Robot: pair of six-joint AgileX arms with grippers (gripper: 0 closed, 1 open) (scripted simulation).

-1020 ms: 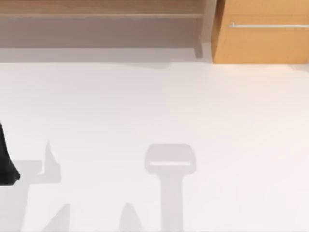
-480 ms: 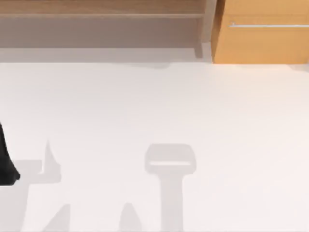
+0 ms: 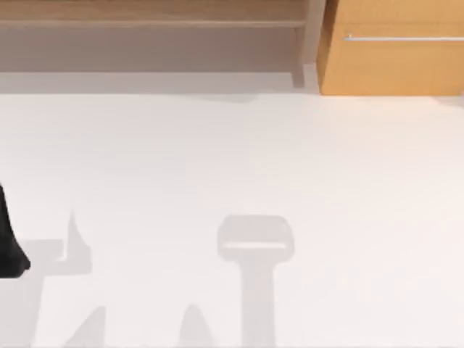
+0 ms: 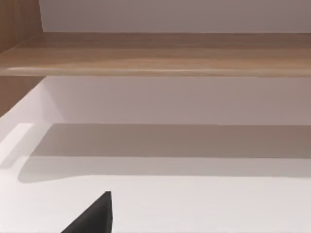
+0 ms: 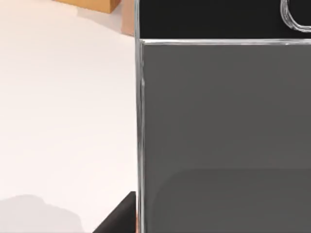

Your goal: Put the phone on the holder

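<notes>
The phone is showing close up in the right wrist view, its grey screen running under a black end band with the edge of the round home button at the corner and a silver-white rim down one side; it is sitting directly in front of the right gripper, of which just a dark finger tip is poking in beside the phone's rim. Whether that gripper is clamping the phone or merely hovering at it cannot be told, since the fingers' spread is hidden. Beyond the phone the white bench is stretching away to an orange-brown cabinet. In the top view the bench is carrying soft grey shadows, one shaped like a head on a stem, with a wooden shelf and the cabinet along the far side. The left arm is waiting at the left edge of the bench, a dark finger tip of the left gripper peeking into its own wrist view; its opening cannot be told either. The step in hand is probably the carry or approach with the phone at the right gripper. The next move is likely calling for bringing the phone over the holder, tilting it to match, and lowering it gently before letting go.
</notes>
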